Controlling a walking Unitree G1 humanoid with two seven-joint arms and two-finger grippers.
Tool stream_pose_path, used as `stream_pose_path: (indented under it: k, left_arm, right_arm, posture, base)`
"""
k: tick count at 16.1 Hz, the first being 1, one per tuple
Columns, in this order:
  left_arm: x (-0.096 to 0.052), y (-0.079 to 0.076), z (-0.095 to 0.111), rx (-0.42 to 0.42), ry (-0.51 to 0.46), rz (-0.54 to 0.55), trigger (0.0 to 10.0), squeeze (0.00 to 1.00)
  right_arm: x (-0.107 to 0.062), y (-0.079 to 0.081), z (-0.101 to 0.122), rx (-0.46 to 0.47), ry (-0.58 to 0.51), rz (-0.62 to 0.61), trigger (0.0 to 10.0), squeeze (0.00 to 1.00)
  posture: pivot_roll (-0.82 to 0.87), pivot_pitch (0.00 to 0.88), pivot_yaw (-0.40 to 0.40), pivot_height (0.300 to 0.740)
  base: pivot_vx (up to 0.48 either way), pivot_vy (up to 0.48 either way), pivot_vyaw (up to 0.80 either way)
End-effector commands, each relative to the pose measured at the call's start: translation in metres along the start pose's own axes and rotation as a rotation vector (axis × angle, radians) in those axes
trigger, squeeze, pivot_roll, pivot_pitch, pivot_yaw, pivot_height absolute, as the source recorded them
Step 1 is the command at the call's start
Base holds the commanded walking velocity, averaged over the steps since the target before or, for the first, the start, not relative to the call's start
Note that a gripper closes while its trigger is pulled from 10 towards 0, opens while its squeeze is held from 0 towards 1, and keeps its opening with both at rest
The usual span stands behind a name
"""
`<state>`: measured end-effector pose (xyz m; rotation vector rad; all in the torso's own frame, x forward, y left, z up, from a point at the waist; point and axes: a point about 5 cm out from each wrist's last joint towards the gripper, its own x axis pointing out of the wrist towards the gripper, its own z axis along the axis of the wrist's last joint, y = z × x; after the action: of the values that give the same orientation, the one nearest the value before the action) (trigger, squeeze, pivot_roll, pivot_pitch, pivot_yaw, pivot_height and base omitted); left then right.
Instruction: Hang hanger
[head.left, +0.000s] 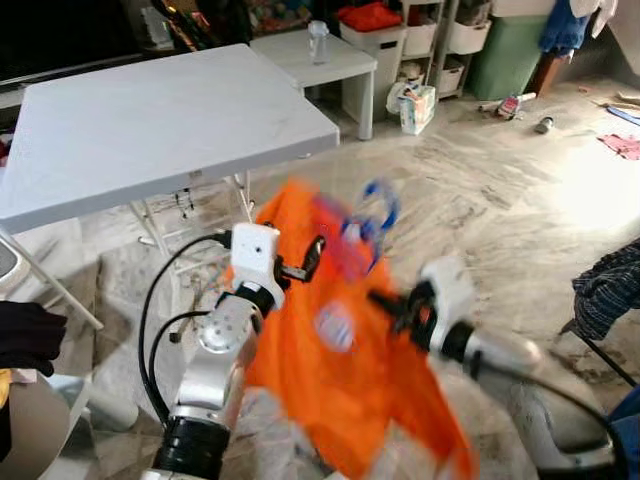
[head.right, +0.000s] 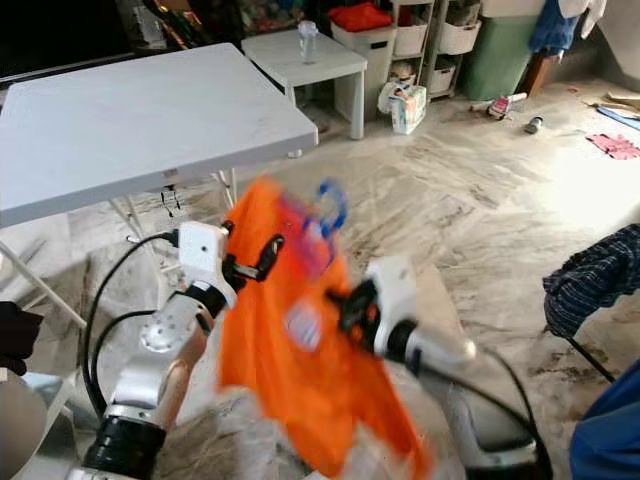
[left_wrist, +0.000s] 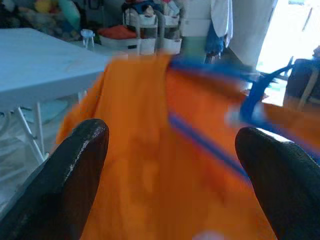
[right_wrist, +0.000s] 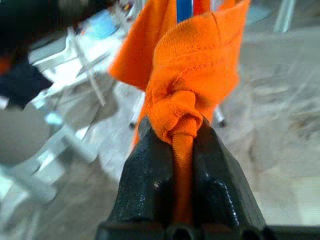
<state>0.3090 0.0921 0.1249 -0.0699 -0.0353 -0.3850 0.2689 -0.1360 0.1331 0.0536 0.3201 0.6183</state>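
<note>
Two grippers were raised over the marble floor (head.left: 500, 190). Right gripper (right_wrist: 183, 131) was clamped on bunched orange shirt (head.left: 345, 390); left gripper (head.left: 300, 262) stood spread, empty, beside it. Blue hanger (head.left: 372, 215) sat in the shirt's collar, white table (head.left: 150, 120) beyond.

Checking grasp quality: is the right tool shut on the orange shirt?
Shut: right tool pinches a bunched fold of orange shirt between its fingers.
</note>
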Motion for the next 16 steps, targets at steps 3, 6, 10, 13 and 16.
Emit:
stream_pose_path:
  k: [3, 6, 10, 13, 16]
  left_arm:
    - [-0.001, 0.004, -0.002, 0.052, 0.016, 0.005, 10.0, 0.00]
    - [0.005, 0.009, -0.008, 0.094, 0.058, 0.011, 10.0, 0.00]
    - [0.008, 0.009, -0.014, 0.097, 0.077, 0.019, 10.0, 0.00]
    - [0.011, 0.011, -0.013, 0.100, 0.061, 0.043, 10.0, 0.00]
    - [0.012, 0.010, -0.009, 0.103, 0.042, 0.043, 10.0, 0.00]
  right_arm:
    - [-0.002, 0.006, 0.004, -0.046, -0.016, 0.048, 10.0, 0.00]
    - [-0.012, 0.012, 0.007, -0.060, -0.023, 0.147, 10.0, 0.00]
    - [-0.024, 0.027, 0.013, -0.074, -0.027, 0.271, 10.0, 0.00]
    - [-0.034, 0.036, 0.007, -0.073, 0.011, 0.352, 10.0, 0.00]
    - [-0.032, 0.029, -0.001, -0.060, 0.038, 0.310, 10.0, 0.00]
  posture:
    - [-0.13, 0.000, 0.018, 0.740]
    - [-0.14, 0.007, 0.018, 0.740]
    - [-0.15, 0.011, 0.020, 0.740]
    - [-0.16, 0.015, 0.018, 0.740]
    - [-0.15, 0.017, 0.018, 0.740]
  base:
    - [0.000, 0.000, 0.00]
    - [0.000, 0.000, 0.00]
    - [0.000, 0.000, 0.00]
    - [0.000, 0.000, 0.00]
    - [0.000, 0.000, 0.00]
